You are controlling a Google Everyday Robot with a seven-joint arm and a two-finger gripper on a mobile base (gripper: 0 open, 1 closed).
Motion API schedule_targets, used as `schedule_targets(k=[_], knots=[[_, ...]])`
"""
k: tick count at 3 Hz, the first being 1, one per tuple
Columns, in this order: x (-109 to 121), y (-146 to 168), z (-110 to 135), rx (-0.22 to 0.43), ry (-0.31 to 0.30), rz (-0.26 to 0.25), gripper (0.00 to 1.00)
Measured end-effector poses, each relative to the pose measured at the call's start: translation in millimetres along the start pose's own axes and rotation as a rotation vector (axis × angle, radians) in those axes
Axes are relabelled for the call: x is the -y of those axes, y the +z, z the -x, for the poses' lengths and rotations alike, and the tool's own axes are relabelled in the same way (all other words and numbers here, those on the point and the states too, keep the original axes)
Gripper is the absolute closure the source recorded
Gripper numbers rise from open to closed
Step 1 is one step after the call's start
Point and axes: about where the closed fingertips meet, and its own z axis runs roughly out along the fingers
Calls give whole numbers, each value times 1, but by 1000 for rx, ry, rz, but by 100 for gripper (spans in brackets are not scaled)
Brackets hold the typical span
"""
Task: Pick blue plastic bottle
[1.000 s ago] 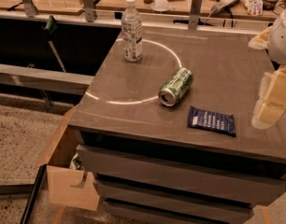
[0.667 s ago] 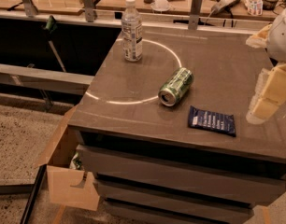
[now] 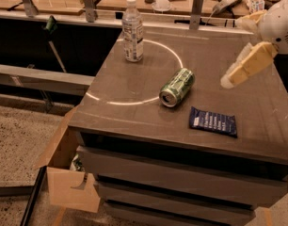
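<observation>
- Where the grey cabinet top [image 3: 257, 107] nears its back left corner, the blue plastic bottle [image 3: 132, 31] stands upright, white cap up, at the edge of a white ring [image 3: 120, 102] marked on the surface.
- The gripper [image 3: 231, 79] hangs above the right side of the top, well apart from the bottle; its grip is open.
- A green can [image 3: 177, 86] lies on its side near the middle.
- A dark-blue packet [image 3: 213, 121] lies flat near the can, toward the front right.
</observation>
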Motion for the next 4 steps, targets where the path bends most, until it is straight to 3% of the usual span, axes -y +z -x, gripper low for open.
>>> schedule_targets(k=[1,3,4], knots=[[26,38,21,76,43,-58,0],[24,46,25,99,63,-56,0],[32,71,39,207,109,-48,0]])
